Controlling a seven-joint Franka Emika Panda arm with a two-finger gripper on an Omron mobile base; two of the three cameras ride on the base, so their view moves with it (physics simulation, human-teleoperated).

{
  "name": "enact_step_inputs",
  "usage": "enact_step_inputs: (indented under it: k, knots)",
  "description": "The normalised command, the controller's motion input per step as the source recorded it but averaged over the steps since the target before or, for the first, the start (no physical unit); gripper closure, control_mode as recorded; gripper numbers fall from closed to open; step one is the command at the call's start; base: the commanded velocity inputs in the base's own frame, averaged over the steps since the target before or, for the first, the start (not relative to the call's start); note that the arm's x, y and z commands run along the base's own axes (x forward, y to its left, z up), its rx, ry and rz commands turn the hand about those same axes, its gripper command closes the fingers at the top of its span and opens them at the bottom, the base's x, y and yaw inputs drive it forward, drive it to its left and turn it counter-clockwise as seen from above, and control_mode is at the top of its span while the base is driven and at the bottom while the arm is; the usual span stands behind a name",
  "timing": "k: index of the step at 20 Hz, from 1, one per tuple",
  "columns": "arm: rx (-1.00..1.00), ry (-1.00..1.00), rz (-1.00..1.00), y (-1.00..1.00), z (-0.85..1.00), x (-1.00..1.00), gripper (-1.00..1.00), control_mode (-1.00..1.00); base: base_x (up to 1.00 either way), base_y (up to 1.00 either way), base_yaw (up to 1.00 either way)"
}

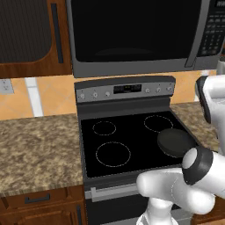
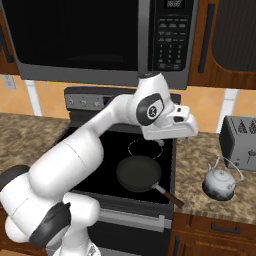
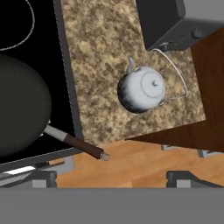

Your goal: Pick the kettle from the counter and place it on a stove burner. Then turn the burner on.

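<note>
Left base view: the stove (image 1: 132,140) carried a frying pan (image 1: 175,141) on its front right burner; its panel display was unreadable. Right base view: microwave (image 2: 100,40) keypad lettering was too small to read; the kettle (image 2: 220,182) stood on the counter (image 2: 200,155) before a toaster (image 2: 240,142), below and right of the raised hand. Hand view: the gripper (image 3: 111,181) was spread open and empty, the kettle (image 3: 142,89) apart ahead of its fingertips (image 3: 41,178).
</note>
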Motion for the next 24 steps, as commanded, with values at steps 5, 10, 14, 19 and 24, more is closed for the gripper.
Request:
enact_step_inputs:
  k: [5, 10, 14, 19, 24]
  knots:
    - [0.00, 0.12, -0.05, -1.00, -0.20, 0.25, -1.00, -1.00, 0.00, 0.00, 0.00]
    - [0.13, 0.05, 0.00, -0.96, -0.17, 0.33, -1.00, -1.00, 0.00, 0.00, 0.00]
    - [0.13, 0.00, 0.08, -0.36, -0.06, 0.19, -1.00, -1.00, 0.00, 0.00, 0.00]
    - [0.08, 0.00, 0.10, -0.12, -0.03, 0.15, -1.00, -1.00, 0.00, 0.00, 0.00]
    - [0.05, 0.00, 0.08, -0.11, -0.21, 0.03, -1.00, -1.00, 0.00, 0.00, 0.00]
